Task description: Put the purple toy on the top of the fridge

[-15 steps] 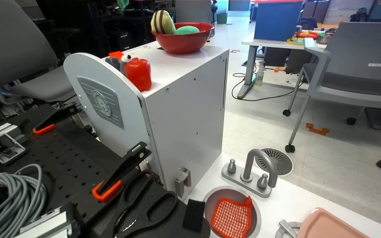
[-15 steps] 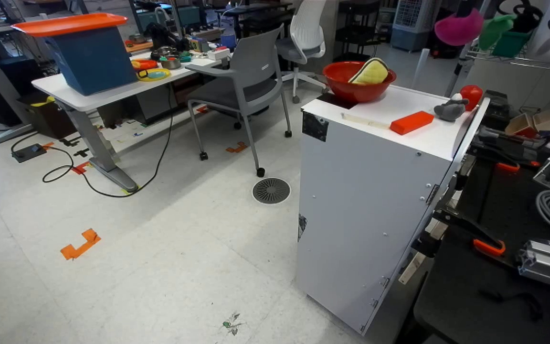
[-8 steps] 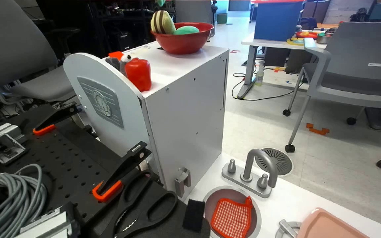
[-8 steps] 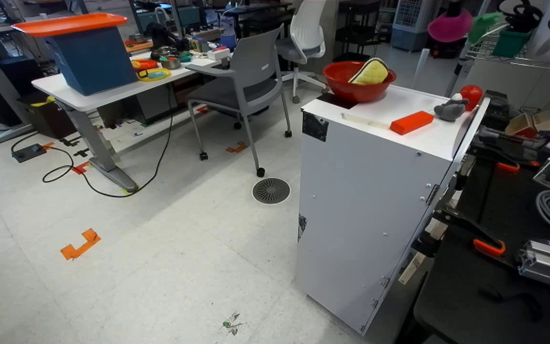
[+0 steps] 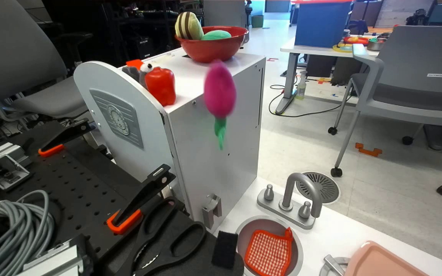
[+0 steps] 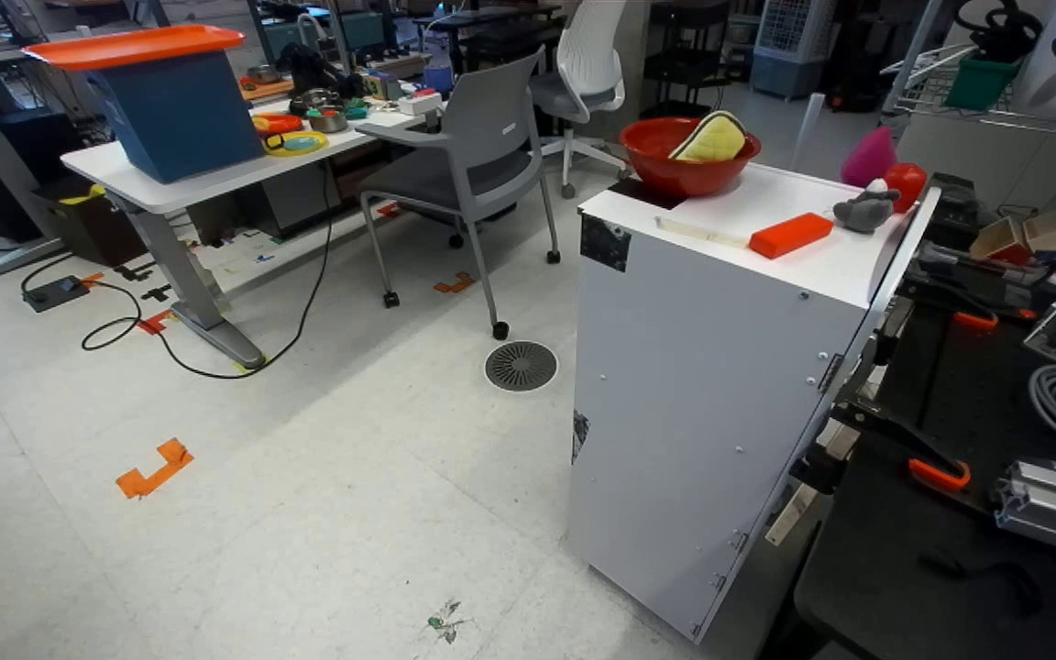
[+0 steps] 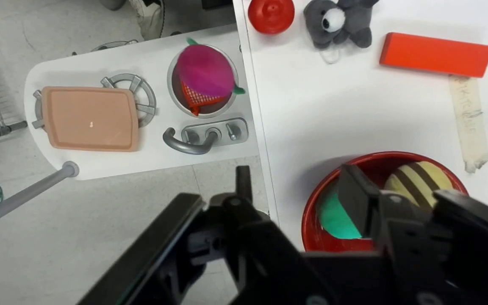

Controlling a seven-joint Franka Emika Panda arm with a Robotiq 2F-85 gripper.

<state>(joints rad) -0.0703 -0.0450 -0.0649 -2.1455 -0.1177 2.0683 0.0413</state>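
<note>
- Well, my jaws stand wide apart and hold nothing; the purple toy (image 5: pixel 220 92) is clear of them.
- In an exterior view it shows blurred in mid-air before the side of the fridge (image 5: pixel 202 161), touching nothing I can make out; I take it to be dropping.
- What matters is the offset: in the wrist view it lies ahead of my jaws and over the sink (image 5: pixel 269 223), past the fridge's edge, while the jaws straddle that edge, one of them over the red bowl (image 5: pixel 215 51). Its height against theirs I cannot tell.
- Its long axis stands roughly upright in an exterior view, green stem (image 5: pixel 220 128) downward, so a pinch from above should close across the round body.
- The task is not met: the toy is not on the fridge's top. I expect it to land in or by the sink, perhaps on the checked cloth (image 5: pixel 269 251), so I would have to shift out over the bench (image 5: pixel 334 237) before going down.
- The tap (image 5: pixel 286 205) stands just beside the sink, on the jaws' side in the wrist view; I could knock it.
</note>
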